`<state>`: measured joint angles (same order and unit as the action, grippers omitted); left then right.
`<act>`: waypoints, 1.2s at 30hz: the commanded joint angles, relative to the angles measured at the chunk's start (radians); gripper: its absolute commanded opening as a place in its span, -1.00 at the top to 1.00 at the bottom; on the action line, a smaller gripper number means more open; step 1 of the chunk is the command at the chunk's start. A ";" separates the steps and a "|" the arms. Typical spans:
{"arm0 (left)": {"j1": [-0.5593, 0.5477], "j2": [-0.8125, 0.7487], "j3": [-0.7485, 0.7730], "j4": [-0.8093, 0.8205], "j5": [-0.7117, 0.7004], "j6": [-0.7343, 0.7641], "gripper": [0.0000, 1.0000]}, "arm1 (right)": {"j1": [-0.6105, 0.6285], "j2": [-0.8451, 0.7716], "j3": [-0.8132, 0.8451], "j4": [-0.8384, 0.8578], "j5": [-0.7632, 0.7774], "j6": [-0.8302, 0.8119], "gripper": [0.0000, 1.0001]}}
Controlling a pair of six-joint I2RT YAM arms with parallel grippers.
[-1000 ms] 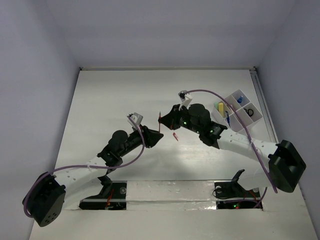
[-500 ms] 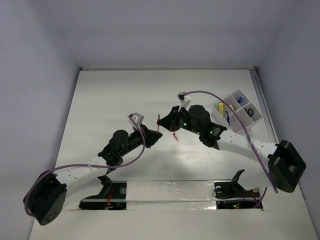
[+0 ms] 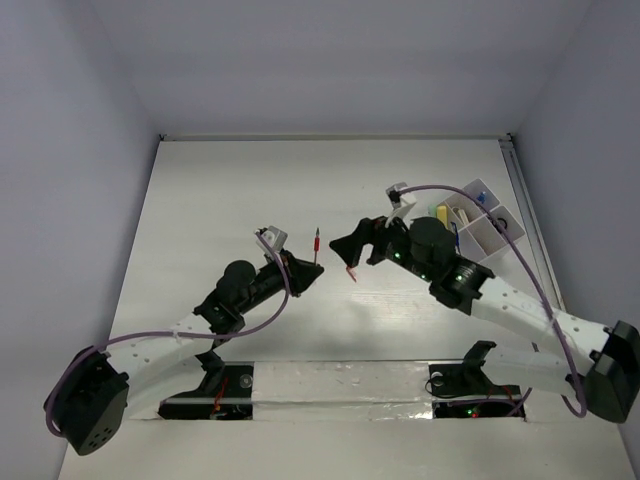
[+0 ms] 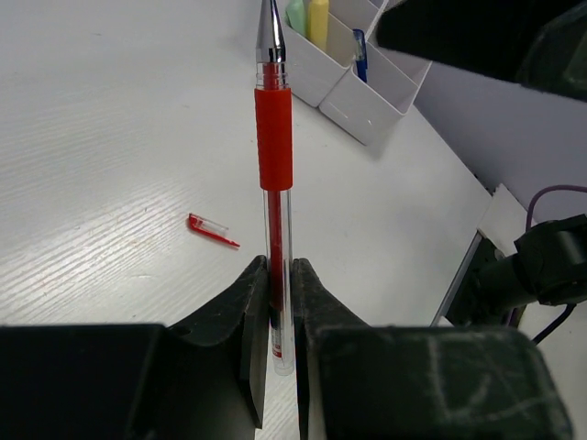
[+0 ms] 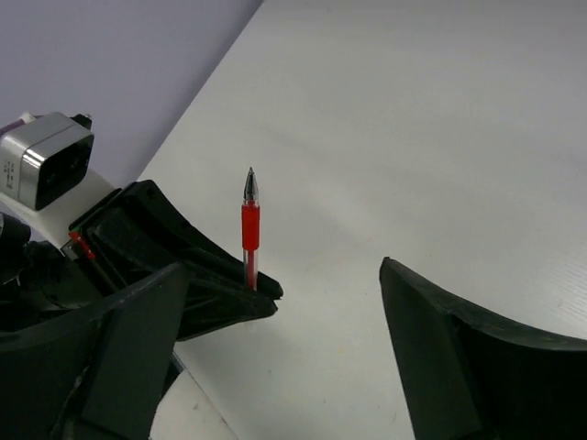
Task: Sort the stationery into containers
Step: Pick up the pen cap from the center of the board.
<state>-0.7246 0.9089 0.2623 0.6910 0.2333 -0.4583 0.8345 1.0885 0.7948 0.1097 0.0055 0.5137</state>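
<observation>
A red pen (image 4: 273, 147) with a clear barrel and bare metal tip stands upright in my left gripper (image 4: 280, 266), which is shut on its lower end. From above, the pen (image 3: 318, 243) rises from the left gripper (image 3: 314, 268) at mid table. In the right wrist view the same pen (image 5: 249, 225) sticks up ahead. My right gripper (image 5: 284, 268) is open, its jaws wide apart with nothing between them. It hangs to the right of the pen (image 3: 350, 250), apart from it. The white organiser tray (image 3: 497, 237) sits at the back right.
A small red pen cap (image 4: 211, 228) lies on the table between the grippers, also seen from above (image 3: 351, 272). The tray (image 4: 367, 96) holds a mint green eraser (image 4: 295, 14), a yellow marker (image 4: 318, 18) and a blue pen (image 4: 359, 55).
My right gripper has opened, let go of the red pen and drawn back to the right. The left gripper has closed on the pen and now holds it alone.
</observation>
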 commanded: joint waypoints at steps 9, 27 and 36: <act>0.002 -0.080 0.035 -0.022 -0.066 0.043 1.00 | -0.034 0.087 0.089 -0.390 0.154 -0.156 1.00; 0.002 -0.123 0.032 -0.070 -0.146 0.049 1.00 | -0.104 0.623 0.353 -0.541 -0.042 -0.389 0.06; 0.002 -0.131 0.034 -0.084 -0.169 0.047 1.00 | -0.104 0.744 0.417 -0.593 -0.050 -0.406 0.05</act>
<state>-0.7246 0.7971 0.2623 0.5808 0.0822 -0.4232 0.7376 1.8206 1.1603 -0.4484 -0.0277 0.1333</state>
